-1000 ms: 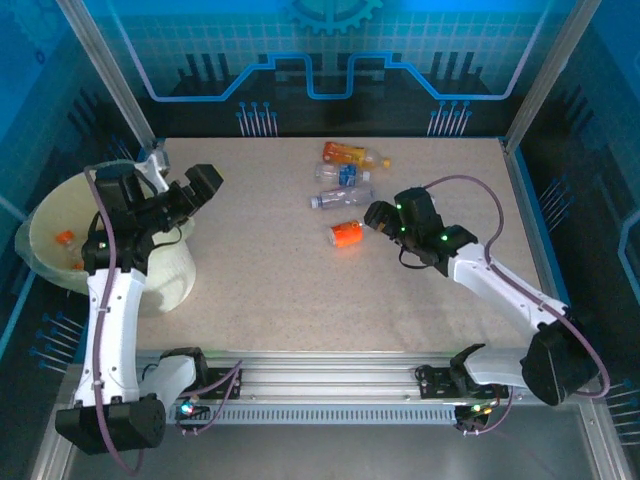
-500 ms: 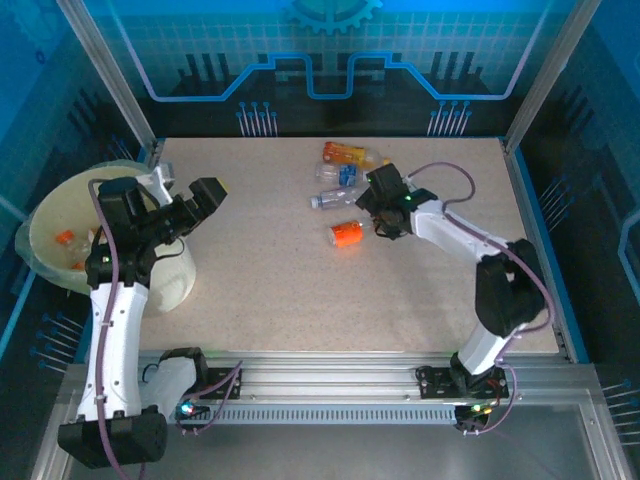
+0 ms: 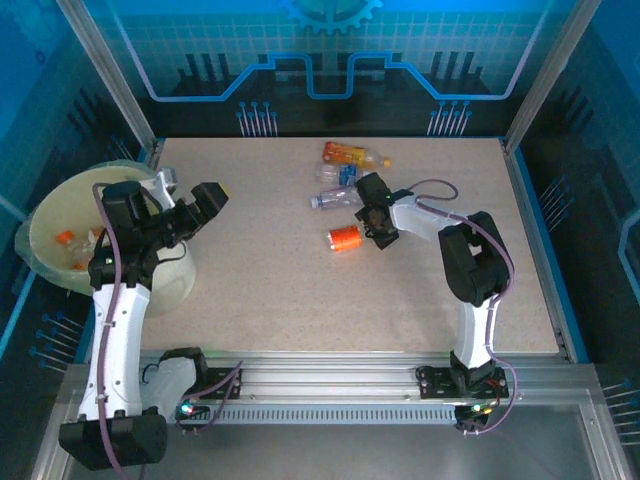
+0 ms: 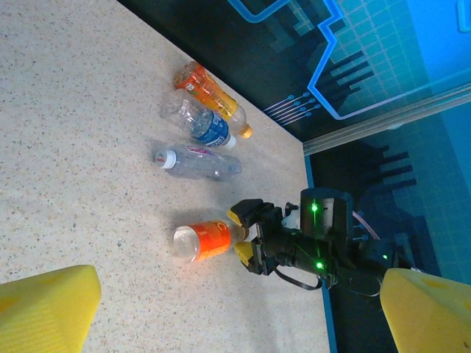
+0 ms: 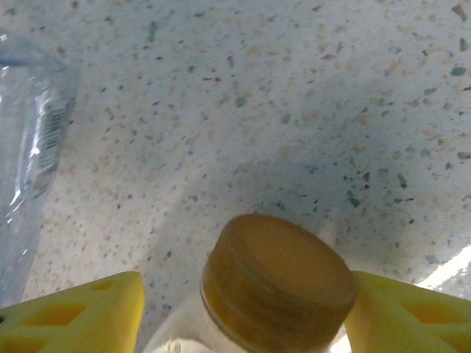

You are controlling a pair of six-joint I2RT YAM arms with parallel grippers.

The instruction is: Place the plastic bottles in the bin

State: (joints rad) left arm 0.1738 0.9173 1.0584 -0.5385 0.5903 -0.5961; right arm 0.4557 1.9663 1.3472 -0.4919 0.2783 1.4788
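Plastic bottles are lying in a loose group of four toward the far middle of the speckled worktop. A few more are resting inside the bin, where orange scraps of label are showing near its bottom. The bin is sitting at the left edge of the worktop, well apart from the group.

Farthest back, an orange-labelled bottle is lying on its side. Just beside it is a blue-labelled bottle, and next comes a clear bottle with a white cap. Nearest the arms, a short crushed orange bottle is lying apart from the other three.

The right pincer is reaching low over the worktop at the neck end of the crushed orange bottle. Its yellow fingers are standing one on each side of the brownish cap. In the right wrist view a gap is showing between the cap and the left finger, and the other finger is sitting right at the cap's edge. The jaws are spread a little wider than the cap and are not clamping it.

The left pincer is hanging in the air beside the bin's rim and pointing toward the bottles. Its fingers are spread wide and holding nothing.
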